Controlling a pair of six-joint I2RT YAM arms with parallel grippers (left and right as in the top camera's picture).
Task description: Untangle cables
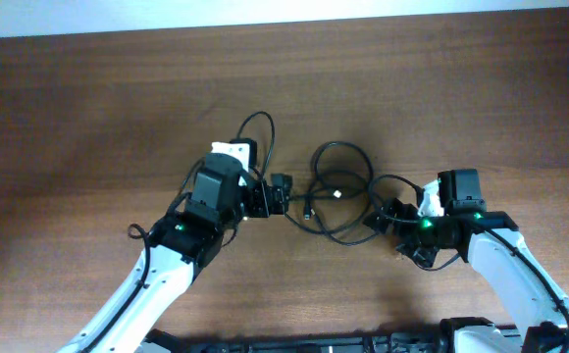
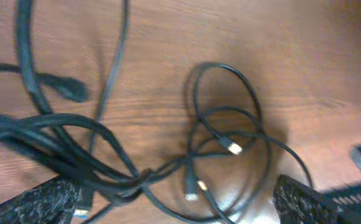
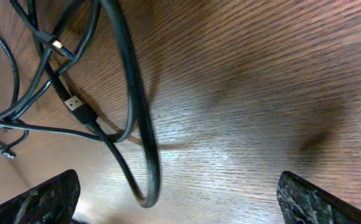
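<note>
Speckled black fingers of the left gripper (image 2: 174,202) stand wide above thin black tangled cables (image 2: 233,147) on the brown wooden table (image 2: 305,50); right gripper (image 3: 180,199) likewise wide, empty; closing now could pinch several strands, tightening the knot.

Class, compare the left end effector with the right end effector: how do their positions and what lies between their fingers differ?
The left end effector sits at the left edge of the cables, facing right; the right end effector sits at their right edge, facing left. Several crossed strands and plugs lie between the left one's fingers; the right one's frame mainly one loop. Both are open and grip nothing.
</note>
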